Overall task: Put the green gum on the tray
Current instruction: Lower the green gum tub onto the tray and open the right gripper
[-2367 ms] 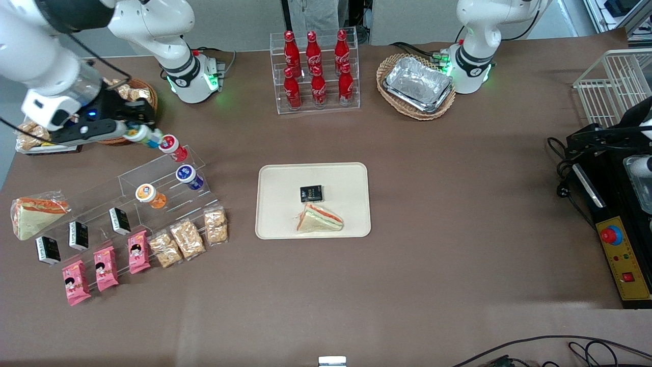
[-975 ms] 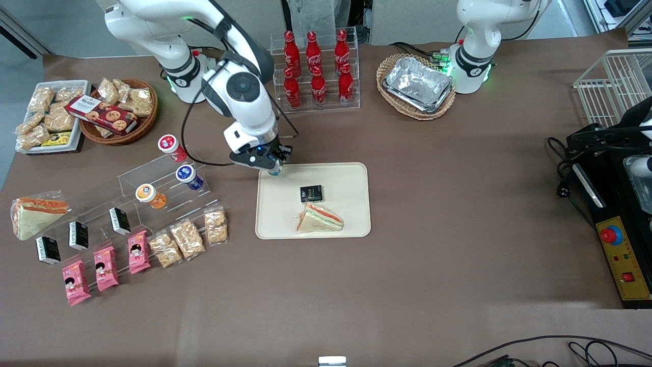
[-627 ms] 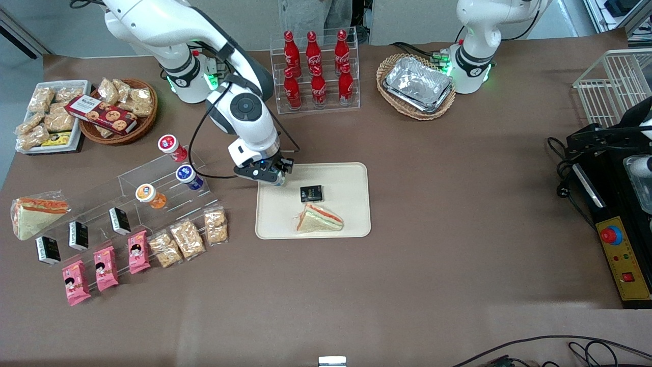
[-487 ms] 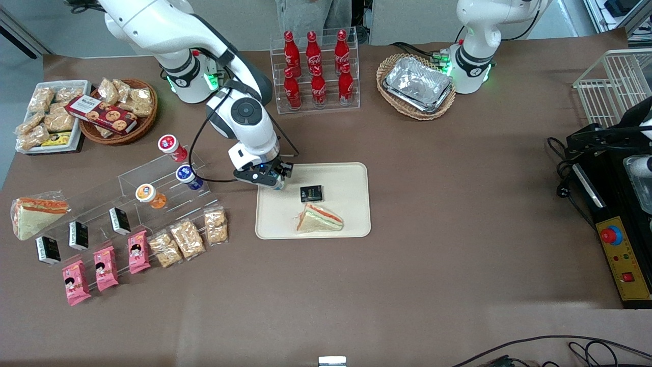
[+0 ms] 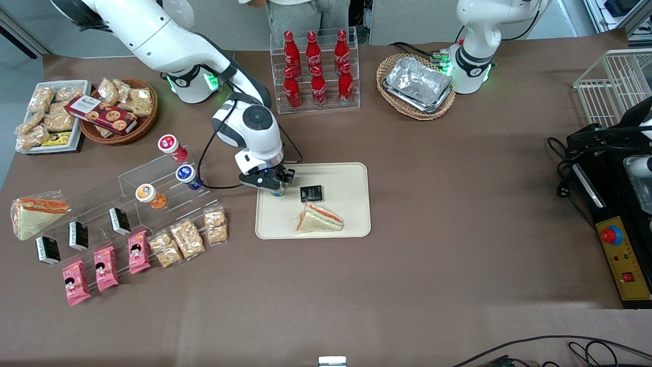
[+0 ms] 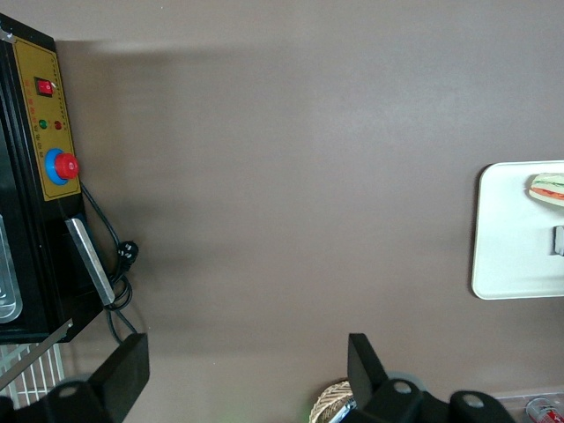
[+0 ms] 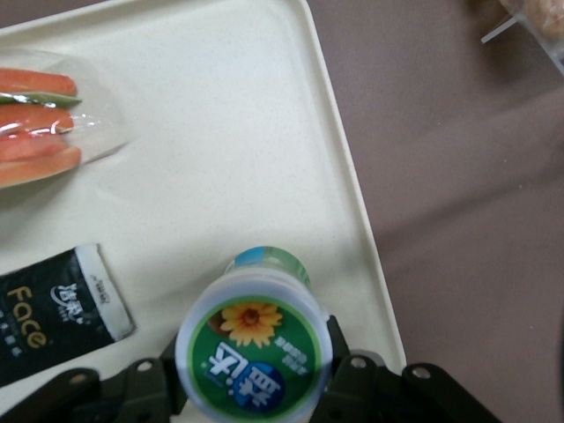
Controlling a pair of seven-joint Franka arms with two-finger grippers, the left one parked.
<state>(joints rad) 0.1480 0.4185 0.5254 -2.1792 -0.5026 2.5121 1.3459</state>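
Note:
The green gum (image 5: 277, 192) is a small bottle with a white-rimmed green lid and a teal body. My right gripper (image 5: 275, 185) is shut on it and holds it upright, low over the cream-beige tray (image 5: 346, 178), near the tray corner closest to the acrylic stand. In the right wrist view the gum's lid (image 7: 253, 351) sits between the black fingers (image 7: 346, 368) of the gripper (image 7: 253, 374), with the tray (image 7: 220, 150) right beneath. I cannot tell if the bottle's base touches the tray.
A wrapped sandwich (image 5: 319, 218) and a black packet (image 5: 311, 193) lie on the tray close to the gum. An acrylic stand holds red-lidded (image 5: 172, 147), blue-lidded (image 5: 189, 176) and orange (image 5: 150, 195) bottles. A cola rack (image 5: 316, 71) and a basket of foil trays (image 5: 416, 85) stand farther from the camera.
My gripper carried the green gum from the acrylic stand to the tray, then moved a little nearer the camera and lower over the tray's corner.

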